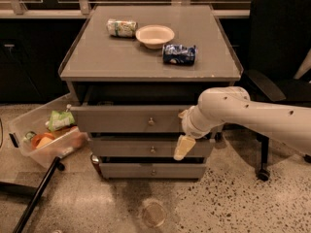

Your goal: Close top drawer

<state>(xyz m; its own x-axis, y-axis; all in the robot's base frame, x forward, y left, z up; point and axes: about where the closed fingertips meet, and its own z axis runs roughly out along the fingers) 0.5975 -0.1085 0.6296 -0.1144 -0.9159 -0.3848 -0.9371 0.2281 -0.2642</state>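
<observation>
The top drawer (pixel 126 119) is a wide grey drawer with a small round knob (pixel 151 122) at its centre. It stands slightly out of the grey cabinet (pixel 146 64), with a narrow dark gap above its front. No card shows inside it. My gripper (pixel 184 141), at the end of the white arm (pixel 243 111) reaching in from the right, sits against the right end of the drawer front. Two narrower drawer fronts (pixel 151 149) lie below, both pushed in.
On the cabinet top lie a green can (pixel 121 27), a white bowl (pixel 154 35) and a blue can (pixel 179 54). A clear plastic bin (pixel 46 132) of snacks stands on the floor at the left, with a black pole (pixel 36 195) beside it. An office chair (pixel 277 67) stands at the right.
</observation>
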